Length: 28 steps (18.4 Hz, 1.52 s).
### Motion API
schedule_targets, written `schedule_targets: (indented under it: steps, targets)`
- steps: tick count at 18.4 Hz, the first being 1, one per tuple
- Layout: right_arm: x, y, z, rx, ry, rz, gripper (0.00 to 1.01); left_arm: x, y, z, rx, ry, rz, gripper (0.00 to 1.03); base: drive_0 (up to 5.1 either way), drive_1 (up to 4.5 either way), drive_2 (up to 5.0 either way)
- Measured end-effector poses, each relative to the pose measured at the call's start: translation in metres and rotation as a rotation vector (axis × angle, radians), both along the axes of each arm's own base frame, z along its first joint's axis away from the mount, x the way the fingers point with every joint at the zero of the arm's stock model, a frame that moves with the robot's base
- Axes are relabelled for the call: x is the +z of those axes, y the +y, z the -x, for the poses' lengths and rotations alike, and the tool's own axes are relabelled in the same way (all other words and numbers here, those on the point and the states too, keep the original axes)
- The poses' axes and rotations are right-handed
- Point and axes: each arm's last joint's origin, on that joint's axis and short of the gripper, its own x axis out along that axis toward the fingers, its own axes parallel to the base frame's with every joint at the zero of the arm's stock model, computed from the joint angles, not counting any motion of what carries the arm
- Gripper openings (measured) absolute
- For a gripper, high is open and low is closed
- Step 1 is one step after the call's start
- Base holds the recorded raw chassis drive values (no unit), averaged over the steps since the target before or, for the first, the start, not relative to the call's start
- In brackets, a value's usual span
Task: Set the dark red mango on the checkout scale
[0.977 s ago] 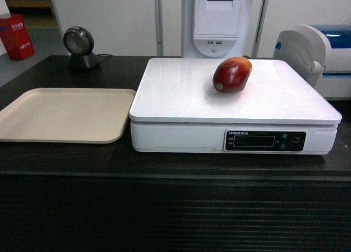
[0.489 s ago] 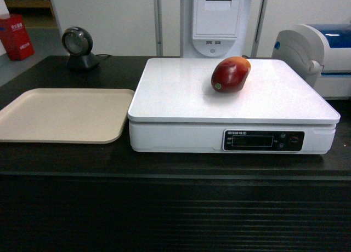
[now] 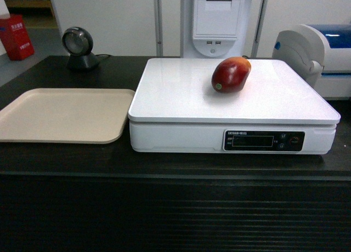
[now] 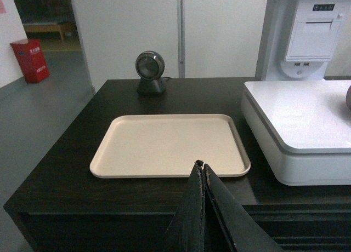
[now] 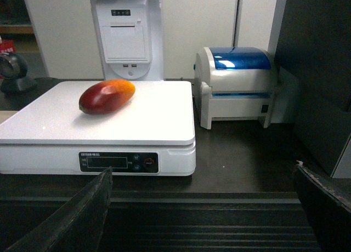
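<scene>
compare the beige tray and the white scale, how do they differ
The beige tray is a thin, shallow slab with a low raised rim; the white scale is a thick box with a dark display strip and buttons on its front. The tray lies bare, while the scale carries the dark red mango on its top. The tray sits to the scale's left. Both are flat-topped, roughly square, and rest on the dark checkout counter.

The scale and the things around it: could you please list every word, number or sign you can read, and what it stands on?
Nothing here can be read for certain.
scale: small white lettering above the dark display strip, too blurred to read.
red box: pale characters on its front, too small to read.
white kiosk printer: small marks on a dark strip, illegible.
dark red mango, beige tray, label printer: no text visible.
</scene>
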Motion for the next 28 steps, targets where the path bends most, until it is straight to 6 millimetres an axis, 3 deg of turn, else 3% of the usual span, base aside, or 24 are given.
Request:
schedule_targets:
  steps: [2,21,26,28]
  targets:
    - [0.0,0.0,0.0,0.0,0.0,0.0,0.98,-0.008,0.0,0.004,0.0,-0.005,0.0,0.02,0.0,0.0,0.0]
    - [0.0,0.0,0.0,0.0,0.0,0.0,0.98,-0.01,0.0,0.031,0.0,-0.001,0.0,0.02,0.0,0.0,0.0]
    - [0.0,0.0,0.0,0.0,0.0,0.0,0.98,-0.01,0.0,0.031,0.001,-0.002,0.0,0.12,0.0,0.0,0.0]
    - [0.0,0.0,0.0,0.0,0.0,0.0,0.98,-0.01,0.0,0.031,0.001,-0.002,0.0,0.28,0.0,0.0,0.0]
